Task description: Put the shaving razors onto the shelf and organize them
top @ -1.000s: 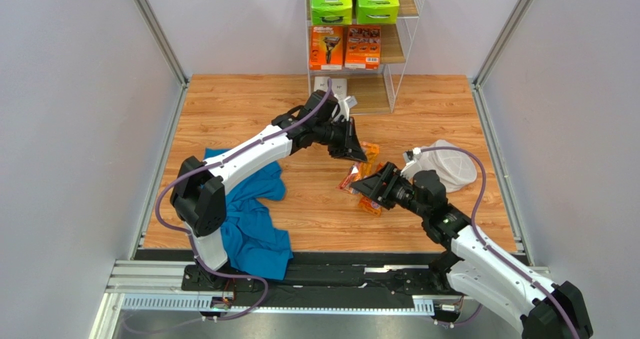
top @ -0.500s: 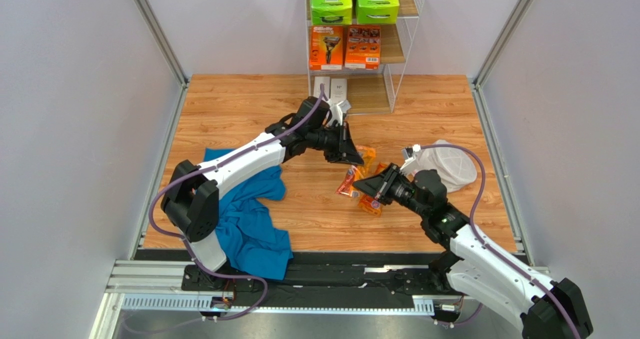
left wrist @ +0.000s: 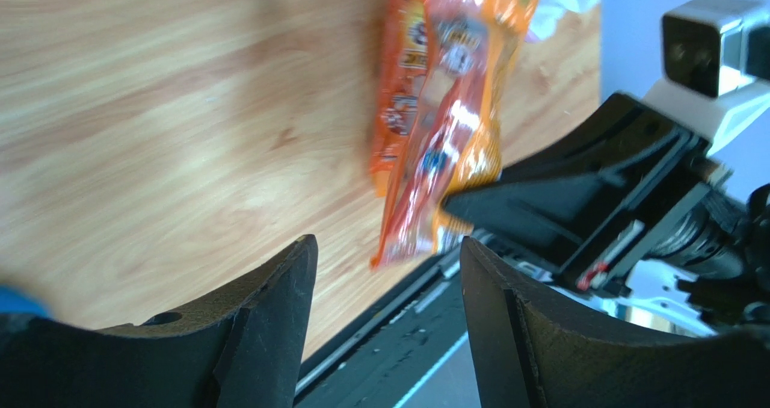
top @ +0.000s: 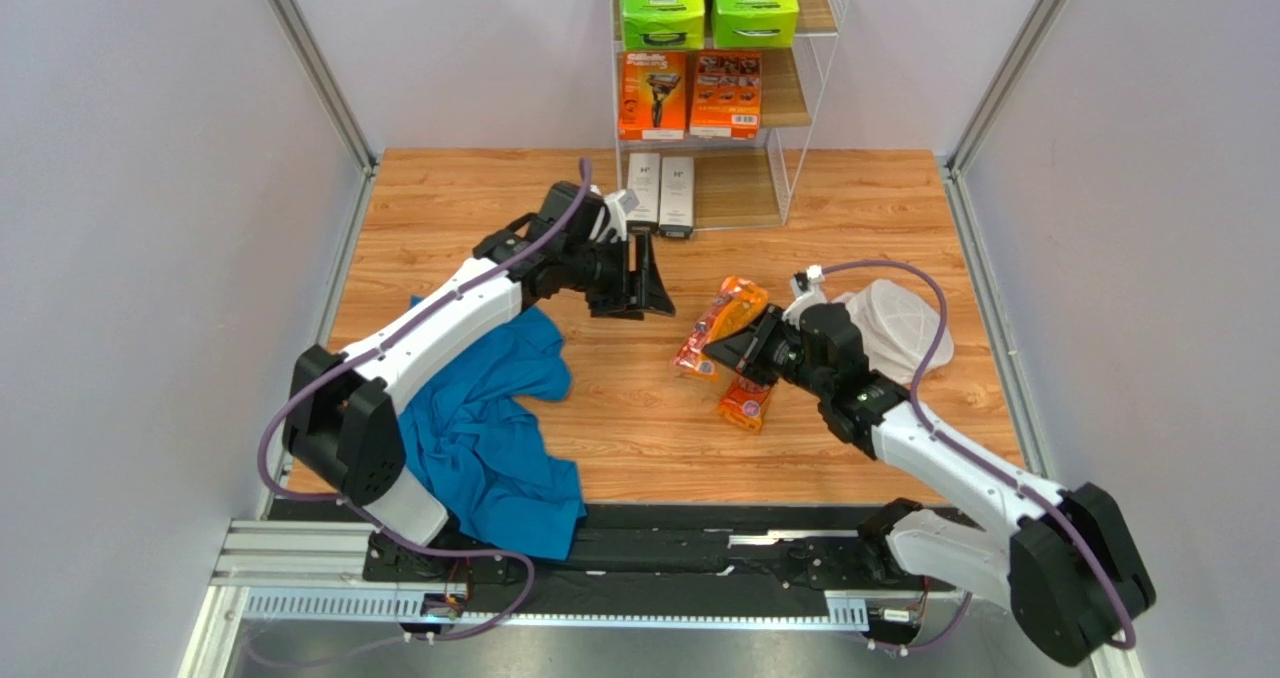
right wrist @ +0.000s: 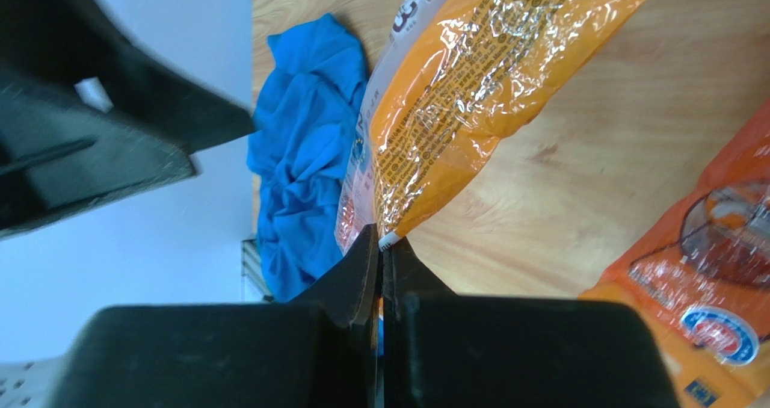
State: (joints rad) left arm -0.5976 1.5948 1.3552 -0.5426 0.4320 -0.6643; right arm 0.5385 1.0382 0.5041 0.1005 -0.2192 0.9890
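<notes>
My right gripper [top: 741,351] [right wrist: 380,245] is shut on the bottom edge of an orange blister pack [top: 718,323] [right wrist: 488,74], which tilts up off the wood table [top: 496,206]. The same orange blister pack [left wrist: 447,110] shows ahead of my left gripper [top: 648,279] [left wrist: 389,327], which is open, holds nothing and stands to the pack's left. A second orange pack [top: 747,402] [right wrist: 714,282] lies flat beside the first. On the shelf [top: 801,123] stand two black boxes with lime ends [top: 663,11], two orange boxes [top: 652,93] and two slim white boxes [top: 643,191].
A crumpled blue cloth [top: 489,408] [right wrist: 303,173] lies at the front left under the left arm. A round white mesh item [top: 897,326] sits to the right of the right wrist. Grey walls with metal rails close in both sides.
My left gripper opened, let go of the orange pack and drew back to the left. My right gripper shut on that pack's edge and holds it tilted.
</notes>
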